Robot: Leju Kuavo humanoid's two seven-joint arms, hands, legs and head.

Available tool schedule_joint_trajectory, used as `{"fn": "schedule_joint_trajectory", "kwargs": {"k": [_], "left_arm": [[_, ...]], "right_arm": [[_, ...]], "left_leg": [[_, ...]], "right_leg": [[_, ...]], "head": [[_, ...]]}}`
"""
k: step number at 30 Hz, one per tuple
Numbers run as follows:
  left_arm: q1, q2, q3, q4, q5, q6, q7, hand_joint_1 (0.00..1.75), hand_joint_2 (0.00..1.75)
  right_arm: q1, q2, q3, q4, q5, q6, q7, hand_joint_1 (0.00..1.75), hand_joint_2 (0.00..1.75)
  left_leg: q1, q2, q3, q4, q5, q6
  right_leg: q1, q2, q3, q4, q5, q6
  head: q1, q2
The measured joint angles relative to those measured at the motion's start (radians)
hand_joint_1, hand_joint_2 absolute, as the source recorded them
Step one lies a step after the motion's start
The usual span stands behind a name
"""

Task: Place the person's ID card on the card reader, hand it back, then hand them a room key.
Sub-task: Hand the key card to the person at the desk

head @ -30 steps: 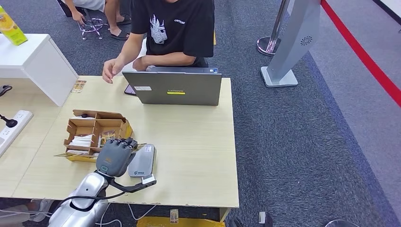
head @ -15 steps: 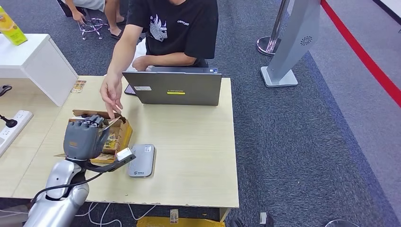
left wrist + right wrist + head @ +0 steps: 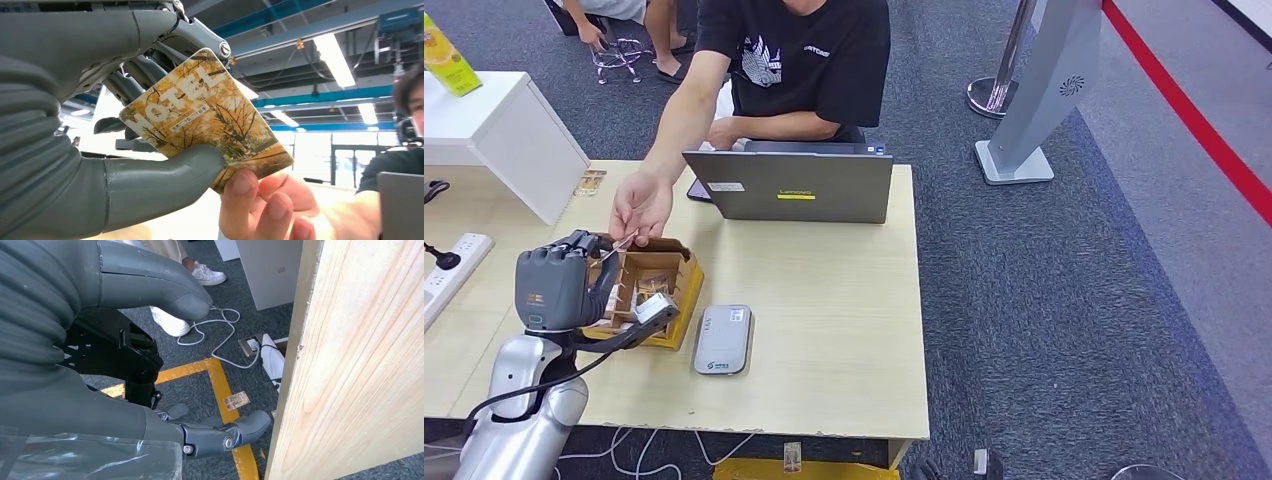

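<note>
Handover is under way above the cardboard organiser box (image 3: pixel 639 290) at the near left of the tabletop (image 3: pixel 824 300). The robot's left hand (image 3: pixel 554 285) is raised over the box, and from the wrist camera its thumb and fingers (image 3: pixel 145 75) are seen pinching a room key card (image 3: pixel 205 115), an autumn-tree print with "HOTEL" in white letters. The thumb presses on the printed face while the darker fingers back it from behind. The person's hand (image 3: pixel 639 205) has reached across from the far side of the tabletop, and its fingertips grip the card's free corner, so both hands have hold of it at once.

From the head camera the card is too small to make out between the two hands. The person, in a black T-shirt, sits behind an open grey laptop (image 3: pixel 789 185) at the far edge. The card reader (image 3: pixel 723 340), a flat grey device, lies on the tabletop just beside the box, on its right. A white power strip (image 3: pixel 449 270) sits at the left edge.

The right hand (image 3: pixel 150 390) hangs beside the tabletop's wooden edge, above the carpet and a yellow floor line, its fingers loosely apart and holding nothing.
</note>
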Motion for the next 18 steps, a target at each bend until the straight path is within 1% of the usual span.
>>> {"fn": "schedule_joint_trajectory", "kwargs": {"k": [4,18], "left_arm": [[0.007,-0.007,0.015,-0.001,0.004,0.0,-0.007,1.55,1.75],[0.019,-0.018,0.033,-0.006,0.007,0.0,-0.018,1.55,1.75]], "right_arm": [[0.0,0.0,0.001,0.0,0.0,0.0,0.0,0.0,1.75],[0.0,0.0,0.007,0.0,0.0,0.0,0.0,0.0,1.75]], "left_leg": [[0.0,0.0,0.0,0.0,0.0,0.0],[0.0,0.001,-0.001,0.0,0.0,0.0]], "right_leg": [[0.0,0.0,0.0,0.0,0.0,0.0],[0.0,0.0,-0.001,0.0,0.0,0.0]], "head": [[0.0,0.0],[0.0,0.0]]}}
